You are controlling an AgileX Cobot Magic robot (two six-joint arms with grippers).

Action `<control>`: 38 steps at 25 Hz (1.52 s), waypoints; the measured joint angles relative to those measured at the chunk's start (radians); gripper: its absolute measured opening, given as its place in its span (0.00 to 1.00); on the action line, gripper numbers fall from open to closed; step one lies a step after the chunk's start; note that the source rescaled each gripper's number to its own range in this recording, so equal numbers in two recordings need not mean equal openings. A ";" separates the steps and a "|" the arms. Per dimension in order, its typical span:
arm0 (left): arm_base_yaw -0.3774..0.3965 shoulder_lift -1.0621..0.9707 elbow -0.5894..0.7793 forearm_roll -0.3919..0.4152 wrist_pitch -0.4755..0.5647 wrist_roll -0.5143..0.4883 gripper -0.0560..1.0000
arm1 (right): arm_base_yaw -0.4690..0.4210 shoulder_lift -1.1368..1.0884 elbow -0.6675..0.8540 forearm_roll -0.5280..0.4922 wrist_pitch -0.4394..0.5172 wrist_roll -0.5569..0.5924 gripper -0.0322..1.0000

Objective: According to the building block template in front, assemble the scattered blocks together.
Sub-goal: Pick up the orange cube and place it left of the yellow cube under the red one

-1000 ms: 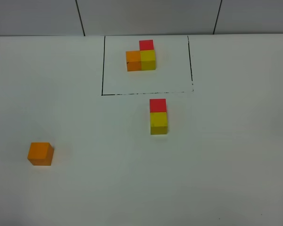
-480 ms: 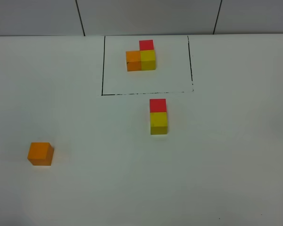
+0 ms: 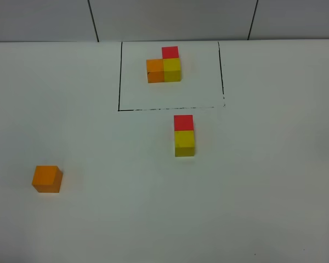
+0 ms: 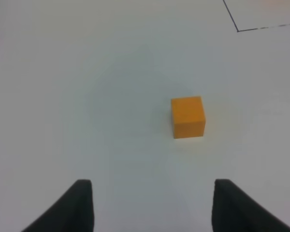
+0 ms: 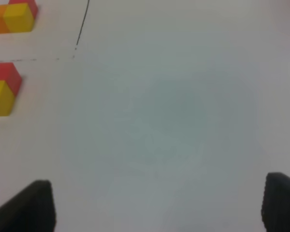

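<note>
The building block template [image 3: 163, 67], an L of red, orange and yellow cubes, sits inside a black drawn frame [image 3: 119, 76] at the back. Just in front of the frame the loose red cube [image 3: 183, 122] touches the loose yellow cube [image 3: 184, 142] in a line. The loose orange cube [image 3: 46, 178] lies alone at the front left. In the left wrist view that orange cube [image 4: 188, 116] lies ahead of my left gripper [image 4: 152, 203], whose fingers stand apart with nothing between them. My right gripper [image 5: 157, 205] is open wide over bare table, beside the red-yellow pair [image 5: 2, 89]. Neither gripper shows in the exterior view.
The white table [image 3: 263, 192] runs to a grey panelled wall [image 3: 170, 19] at the back. A corner of the black frame line [image 4: 238, 30] shows beyond the orange cube in the left wrist view. The template [image 5: 12, 17] shows at the edge of the right wrist view.
</note>
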 joint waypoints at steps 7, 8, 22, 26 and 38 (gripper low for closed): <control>0.000 0.046 -0.011 -0.003 -0.017 -0.008 0.21 | 0.000 0.000 0.000 0.000 0.000 0.000 0.74; 0.000 0.079 -0.023 -0.003 -0.030 -0.008 0.23 | 0.000 0.000 0.000 0.000 0.000 0.000 0.74; 0.000 1.004 -0.287 -0.022 -0.205 -0.003 0.94 | 0.000 0.000 0.000 0.000 0.000 0.000 0.74; 0.000 1.272 -0.300 -0.102 -0.226 -0.004 0.95 | 0.000 0.000 0.000 0.000 0.000 0.000 0.74; -0.024 1.565 -0.300 -0.127 -0.329 -0.010 0.95 | 0.000 0.000 0.000 0.000 0.000 0.000 0.74</control>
